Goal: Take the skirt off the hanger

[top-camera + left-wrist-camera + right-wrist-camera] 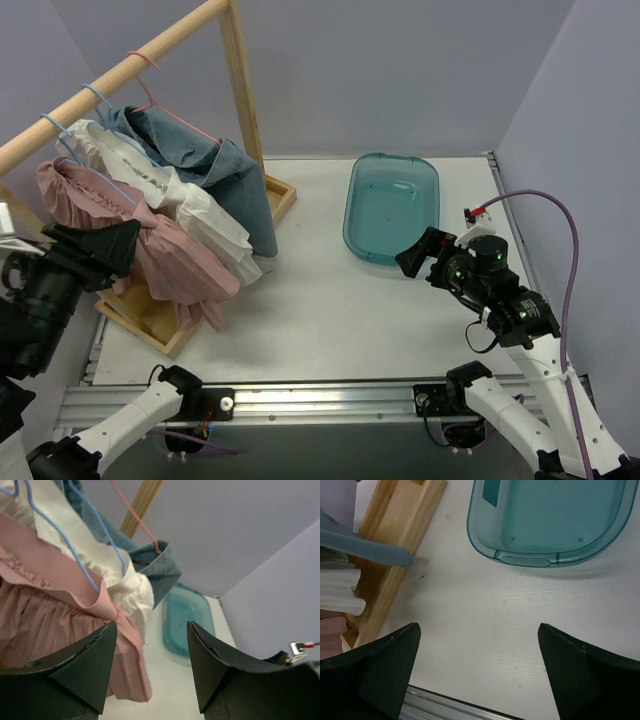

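on the wooden rack [120, 75], low end: pink skirt [175, 262] hangs from a blue hanger [82, 562], beside a white garment [200, 205]. left gripper [152, 626] near the skirt, fingers spread, pinching nothing. right gripper [477, 626] well right of the rack, jaws wide, empty.

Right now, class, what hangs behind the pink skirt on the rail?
A white garment hangs right behind the pink skirt, then a blue denim one. Part of the white garment is covered by the skirt.
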